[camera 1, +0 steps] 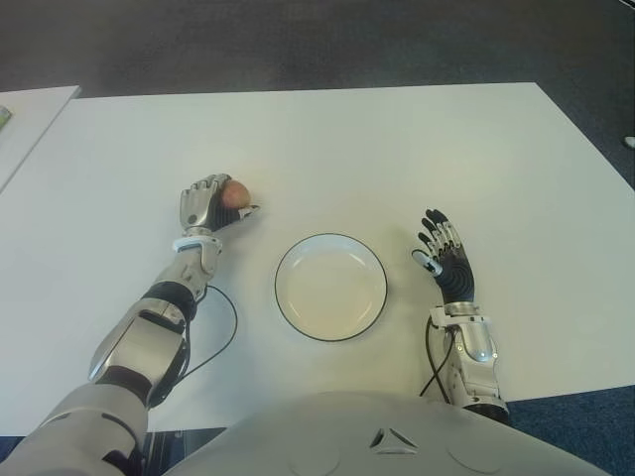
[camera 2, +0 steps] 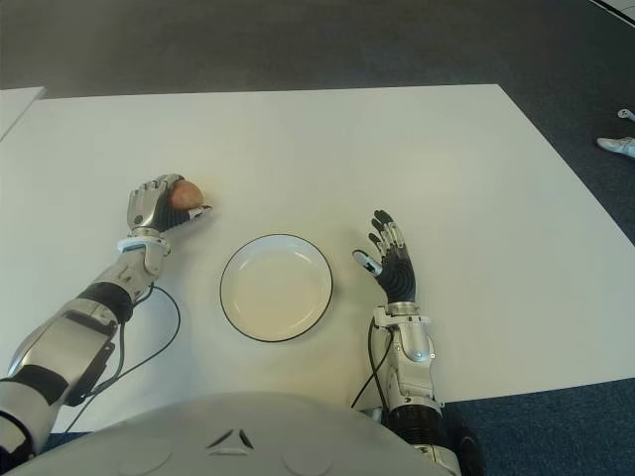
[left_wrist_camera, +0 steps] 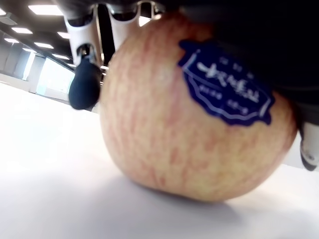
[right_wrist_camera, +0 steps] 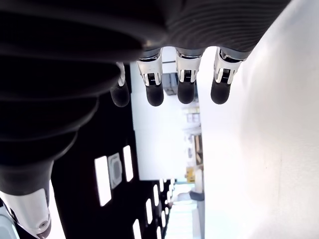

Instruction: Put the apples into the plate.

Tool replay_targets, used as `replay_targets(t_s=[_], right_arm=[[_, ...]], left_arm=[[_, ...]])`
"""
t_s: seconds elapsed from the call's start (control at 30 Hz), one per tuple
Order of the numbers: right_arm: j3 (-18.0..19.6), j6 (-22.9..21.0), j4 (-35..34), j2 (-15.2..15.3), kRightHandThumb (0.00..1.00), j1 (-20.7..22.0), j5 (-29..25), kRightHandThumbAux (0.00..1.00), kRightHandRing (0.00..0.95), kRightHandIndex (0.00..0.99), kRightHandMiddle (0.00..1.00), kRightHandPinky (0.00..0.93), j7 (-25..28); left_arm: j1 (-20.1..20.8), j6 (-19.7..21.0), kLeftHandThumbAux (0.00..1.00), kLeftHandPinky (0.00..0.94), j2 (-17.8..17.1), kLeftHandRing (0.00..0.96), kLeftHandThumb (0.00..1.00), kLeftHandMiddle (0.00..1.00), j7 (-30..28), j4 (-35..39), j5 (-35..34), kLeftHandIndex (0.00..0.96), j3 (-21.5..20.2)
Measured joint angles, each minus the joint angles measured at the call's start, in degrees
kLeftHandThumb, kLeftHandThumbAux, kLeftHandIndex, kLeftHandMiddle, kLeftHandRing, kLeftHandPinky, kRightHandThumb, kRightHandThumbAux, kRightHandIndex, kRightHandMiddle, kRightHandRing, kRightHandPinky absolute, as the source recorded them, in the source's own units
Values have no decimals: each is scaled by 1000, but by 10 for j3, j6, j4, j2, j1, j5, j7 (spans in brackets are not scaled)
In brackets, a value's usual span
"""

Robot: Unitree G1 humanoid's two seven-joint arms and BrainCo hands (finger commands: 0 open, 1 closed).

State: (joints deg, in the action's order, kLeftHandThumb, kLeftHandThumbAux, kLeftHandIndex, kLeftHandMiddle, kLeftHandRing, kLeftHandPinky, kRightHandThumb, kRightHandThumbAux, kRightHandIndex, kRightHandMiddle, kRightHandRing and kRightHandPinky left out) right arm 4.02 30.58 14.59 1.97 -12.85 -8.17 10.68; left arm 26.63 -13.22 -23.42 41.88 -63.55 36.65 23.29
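Just left of the plate [camera 1: 330, 287], apple [camera 1: 235, 194] on table, left hand [camera 1: 206, 205] curled around it.

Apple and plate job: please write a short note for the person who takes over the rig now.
Left hand: shut on the red-yellow apple with a blue sticker, which sits on the white table, left of the plate.
Right hand: open, holds nothing, right of the plate.
White round plate with dark rim: holds nothing.
Done: apple grasped.
Left: lift it, put it into the plate.
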Motion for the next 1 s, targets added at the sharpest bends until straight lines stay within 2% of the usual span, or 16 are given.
replay_targets(t_s=[0.03,0.2,0.27,0.37,0.5,0.6,0.8,1.0], right_arm=[[0,0,-1,-1,109,-1,0,656,0,19,0,39,-1],[-1,0,-6,-3,111,-4,1,647,0,24,0,37,-4],[-1,0,-7,-3,113,-5,1,641,0,26,0,29,-5],[-2,-1,-7,-4,117,-5,0,636,0,28,0,20,-4],[-2,-3,-5,-4,126,-3,-3,628,0,32,0,8,-1],[-2,-2,-6,-4,131,1,-5,627,0,36,0,1,2],[0,-6,6,-4,129,5,-10,626,0,42,0,0,9],[1,-5,21,-4,118,18,-10,630,0,34,0,0,11]], left_arm=[[-2,-1,666,216,-1,742,858,523,0,3,0,403,1],[-30,1,665,337,-9,766,858,527,-6,72,2,404,1],[-47,4,665,478,-13,783,858,529,-12,109,5,404,1],[-72,8,666,582,-17,802,858,530,-23,161,5,403,0],[-105,20,666,633,-24,814,857,531,-46,237,12,402,-5],[-129,40,667,705,-31,820,857,531,-70,308,16,400,-13],[-166,77,667,733,-44,826,855,531,-110,439,26,399,-41],[-183,93,667,763,-54,832,855,534,-128,502,53,400,-52]])
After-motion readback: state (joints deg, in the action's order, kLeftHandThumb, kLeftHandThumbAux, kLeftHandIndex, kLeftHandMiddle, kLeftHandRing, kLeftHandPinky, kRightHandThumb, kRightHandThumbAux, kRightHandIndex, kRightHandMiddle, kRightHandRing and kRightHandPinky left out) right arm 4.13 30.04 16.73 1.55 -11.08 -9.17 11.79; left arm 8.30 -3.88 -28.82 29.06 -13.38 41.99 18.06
